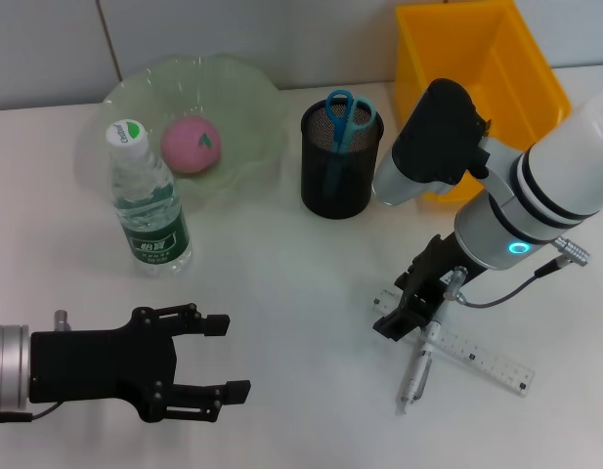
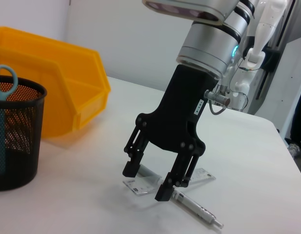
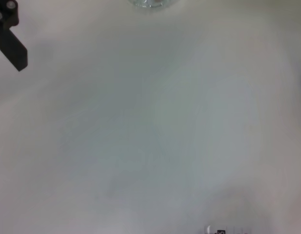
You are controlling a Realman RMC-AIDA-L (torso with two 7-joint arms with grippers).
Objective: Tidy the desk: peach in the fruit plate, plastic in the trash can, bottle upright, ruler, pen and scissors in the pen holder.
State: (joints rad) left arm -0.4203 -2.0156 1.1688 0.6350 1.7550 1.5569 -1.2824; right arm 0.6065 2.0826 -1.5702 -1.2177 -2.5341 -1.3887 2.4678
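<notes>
A pink peach lies in the green glass fruit plate. A clear bottle stands upright in front of the plate. The black mesh pen holder holds blue scissors. A clear ruler and a silver pen lie crossed on the table at the right. My right gripper is open and points down right over them; in the left wrist view its fingertips almost touch the ruler and the pen. My left gripper is open and empty at the front left. Plastic is in view.
A yellow bin stands at the back right, behind my right arm and next to the pen holder; it also shows in the left wrist view. In the right wrist view I see bare white table, one left-gripper finger and the bottle's base.
</notes>
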